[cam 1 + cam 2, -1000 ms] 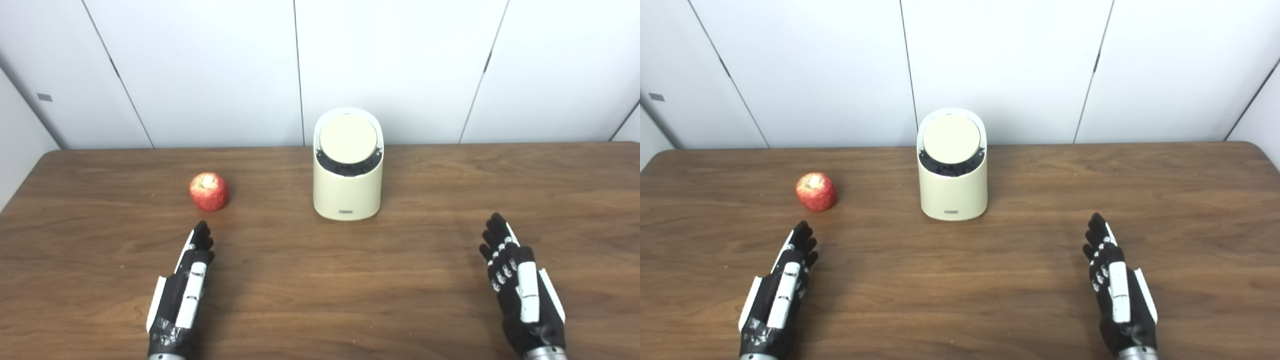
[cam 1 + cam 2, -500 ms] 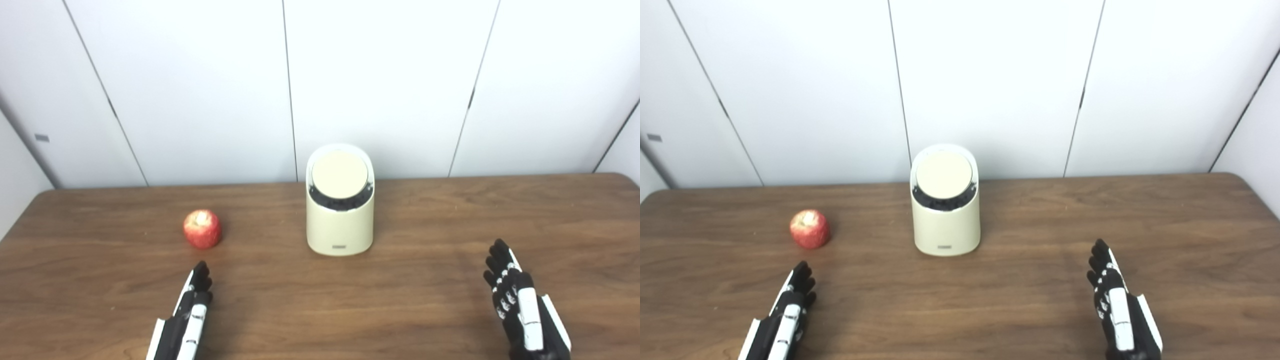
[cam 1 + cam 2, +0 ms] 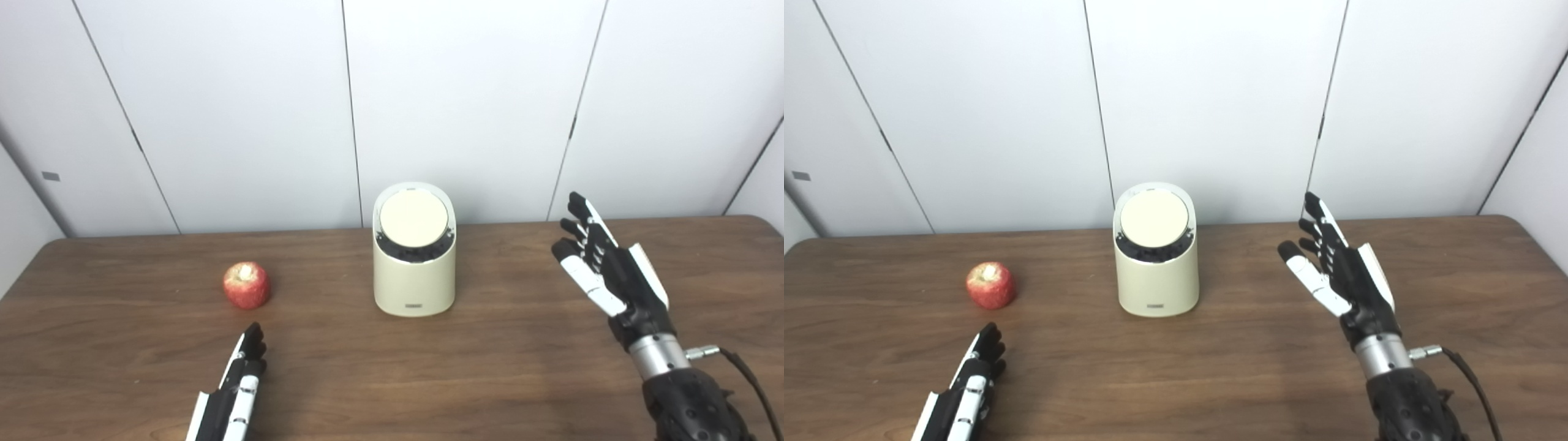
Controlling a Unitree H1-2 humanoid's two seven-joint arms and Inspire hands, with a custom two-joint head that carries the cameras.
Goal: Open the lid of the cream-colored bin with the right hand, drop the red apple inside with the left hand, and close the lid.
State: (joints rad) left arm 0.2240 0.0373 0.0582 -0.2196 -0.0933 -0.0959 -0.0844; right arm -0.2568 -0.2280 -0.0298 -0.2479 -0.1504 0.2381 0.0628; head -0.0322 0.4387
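Observation:
A cream-colored bin (image 3: 414, 269) stands upright mid-table near the back edge, its round tilted lid (image 3: 413, 219) shut. A red apple (image 3: 246, 285) lies on the table to the bin's left. My right hand (image 3: 603, 263) is raised above the table to the right of the bin, open, fingers spread and pointing up and away, well apart from the bin. My left hand (image 3: 236, 395) is held upright and open above the table near the front edge, just short of the apple; it also shows in the right eye view (image 3: 968, 386).
The brown wooden table (image 3: 392, 367) runs across the whole view. White wall panels (image 3: 465, 104) stand right behind its back edge. A cable (image 3: 744, 373) trails from my right wrist.
My right hand has moved forward and up toward the bin's height. The camera tilted up earlier. The left hand, the apple and the bin have not moved.

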